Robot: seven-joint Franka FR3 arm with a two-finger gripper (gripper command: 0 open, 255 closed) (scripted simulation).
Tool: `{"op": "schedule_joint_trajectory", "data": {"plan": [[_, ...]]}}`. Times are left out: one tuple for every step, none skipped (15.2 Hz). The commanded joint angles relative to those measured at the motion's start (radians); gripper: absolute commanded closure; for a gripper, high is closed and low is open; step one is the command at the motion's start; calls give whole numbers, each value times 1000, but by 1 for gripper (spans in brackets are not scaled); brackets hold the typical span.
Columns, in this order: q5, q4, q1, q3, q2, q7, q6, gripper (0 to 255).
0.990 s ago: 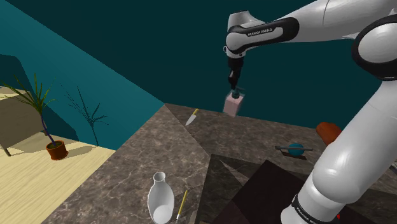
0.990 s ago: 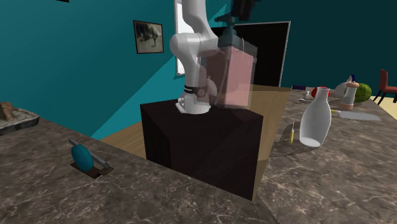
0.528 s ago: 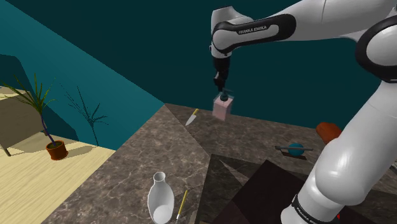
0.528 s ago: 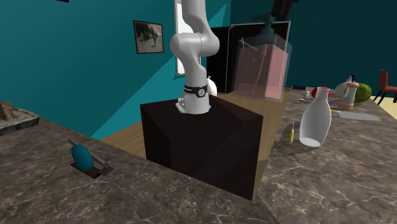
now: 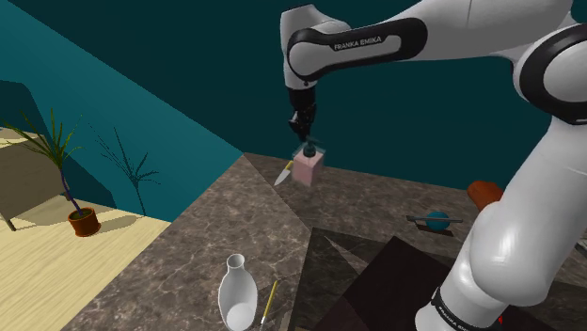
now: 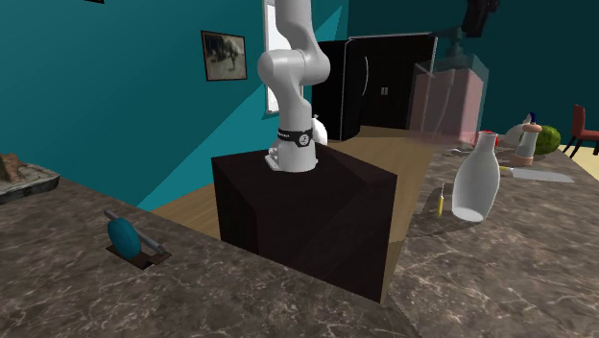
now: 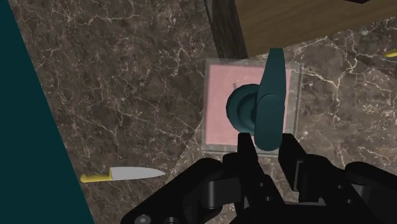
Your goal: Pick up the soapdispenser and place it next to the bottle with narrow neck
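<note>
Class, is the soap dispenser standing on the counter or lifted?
Lifted: the gripper clasps the soap dispenser by its pump, above the counter.

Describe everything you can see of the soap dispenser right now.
The soap dispenser is a square, see-through block with pink fill and a dark teal pump on top, its spout sticking out to one side. It hangs roughly upright in the air above the marbled counter, clasped at the pump by the black gripper. Nothing else touches it.
</note>
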Motion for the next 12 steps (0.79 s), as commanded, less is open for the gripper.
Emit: {"op": "schedule_joint_trajectory", "data": {"plan": [[2,40,23,27,28,47,-23,255],[2,58,34,39,42,69,-32,255],[2,76,45,51,56,90,-41,255],[2,96,57,63,72,112,-50,255],[1,118,68,74,89,134,-60,255],[0,140,80,85,106,155,-70,255],[-2,165,92,96,125,176,-81,255],[-4,190,104,106,145,197,-92,255],[-6,218,117,116,166,218,-104,255],[-9,246,130,126,188,239,-116,255],[-13,277,144,136,211,259,-128,255],[-17,310,157,145,235,279,-142,255]]}}
